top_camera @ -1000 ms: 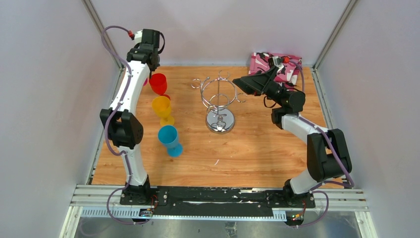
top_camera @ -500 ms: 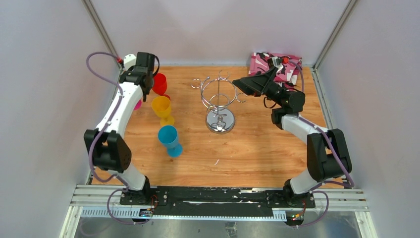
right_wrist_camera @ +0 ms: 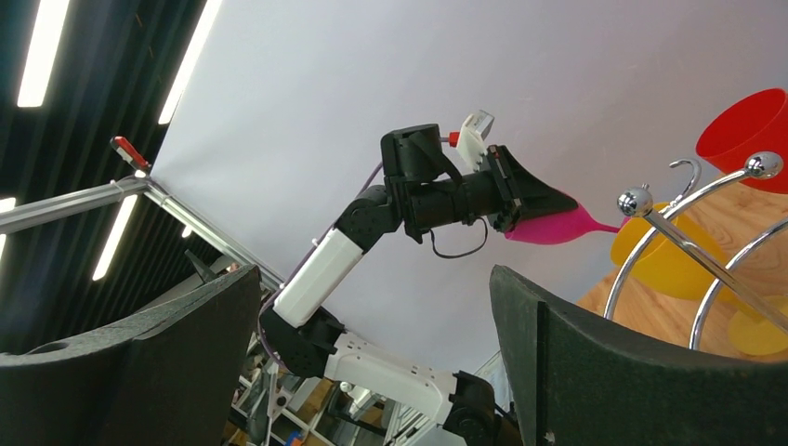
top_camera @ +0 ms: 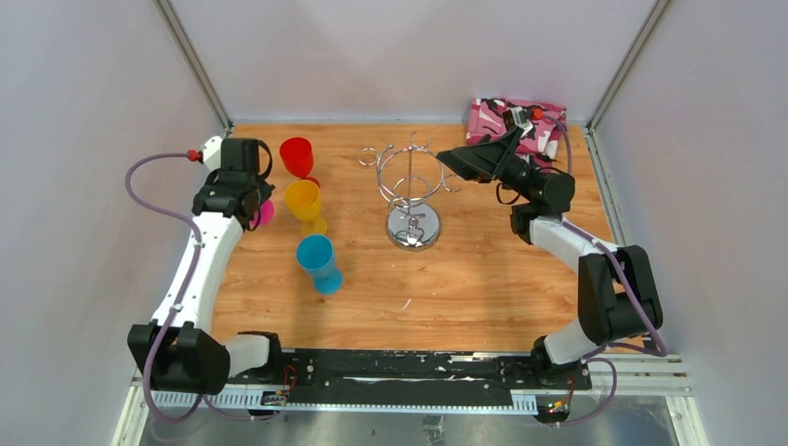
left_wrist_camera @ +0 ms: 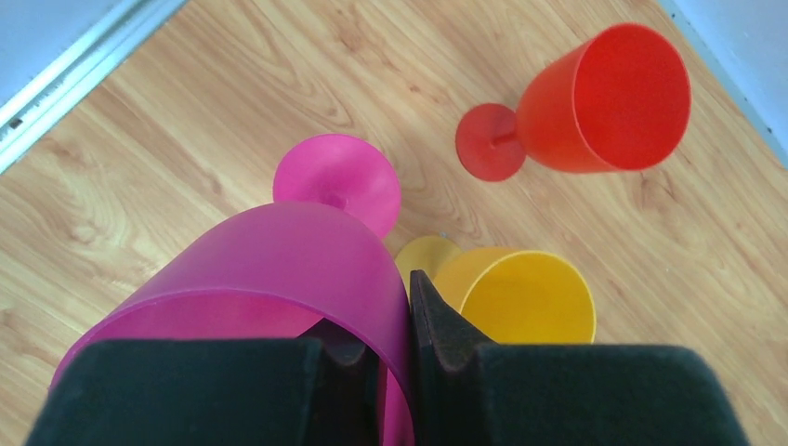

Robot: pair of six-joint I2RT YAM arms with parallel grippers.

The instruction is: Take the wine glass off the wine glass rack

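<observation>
**Pink wine glass held on the left, away from the rack**

Wood-look surface [top_camera: 483, 288] fills the view from above. The shiny wine glass rack [top_camera: 412, 190] stands in the middle, toward the back. The left pincer [top_camera: 249, 200] is far over on the left side. A bit of the pink wine glass [top_camera: 266, 213] peeks out under it, well apart from the rack. Next to it a red glass [top_camera: 296, 154], a yellow glass [top_camera: 303, 199] and a blue glass [top_camera: 316, 256] stand in a row. The right pincer [top_camera: 450, 160] hangs just beside the top of the rack, on its right. A pink patterned cloth [top_camera: 520, 119] lies in the back right corner.

From the left wrist, the left pincer is clamped on the rim of the pink wine glass, one finger inside the cup and one outside. The round foot of the glass points away. The foot does not touch the wood. The red glass and the yellow glass are near.

From the right wrist, the right pincer is spread wide with nothing between its fingers. Past it are the curled hooks of the rack and the left arm [right_wrist_camera: 372, 223] holding the pink wine glass.
</observation>
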